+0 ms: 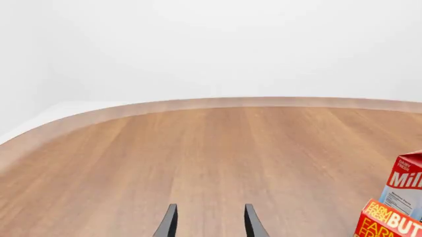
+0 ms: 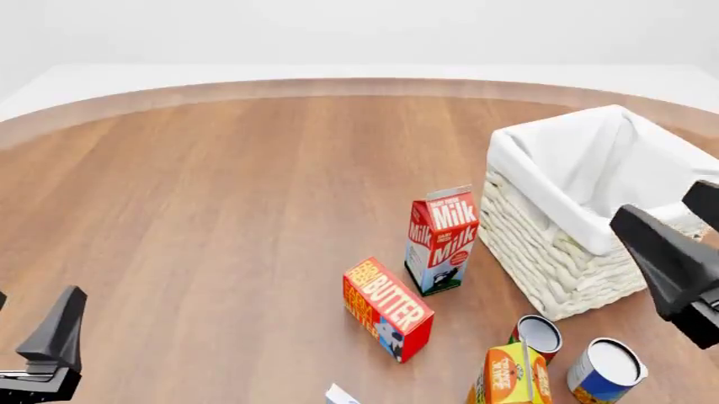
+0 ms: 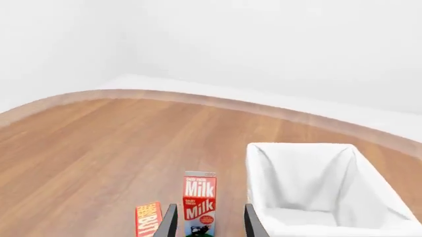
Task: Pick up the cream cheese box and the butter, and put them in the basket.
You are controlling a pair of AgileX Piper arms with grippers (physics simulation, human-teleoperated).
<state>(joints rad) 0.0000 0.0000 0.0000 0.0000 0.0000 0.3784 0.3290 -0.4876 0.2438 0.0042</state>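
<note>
Two dark fingertips [image 1: 170, 222] of the left gripper [image 1: 209, 226] poke up at the very bottom of the left wrist view, jaws spread with nothing but bare wood between them. Past them the tabletop [image 1: 197, 158] runs wide open all the way to its curved far edge, and only the butter [image 1: 389, 221] and the milk carton [image 1: 404, 183] peek in at one corner, cropped by the frame. Front view next: the left gripper [image 2: 39, 358] sits low at the near left, well apart from everything, with loads of free wood around it. The right gripper [image 2: 683, 265] hangs over the near corner of the basket [image 2: 561, 252], which stands on the right side of the tabletop, lining folded over the rim. Butter lies on its side near the middle front, just beside the upright milk carton, a small gap between them. Closer in, the orange juice carton [image 2: 511, 377] and two cans [image 2: 540, 335] crowd the near right edge, and the cream cheese box [image 2: 340, 396] only shows as a pale corner cut off at the bottom edge. Right wrist view: jaws spread here too, fingertips [image 3: 250, 221] framing the milk carton, butter just off to one side, the basket open and close by.
</note>
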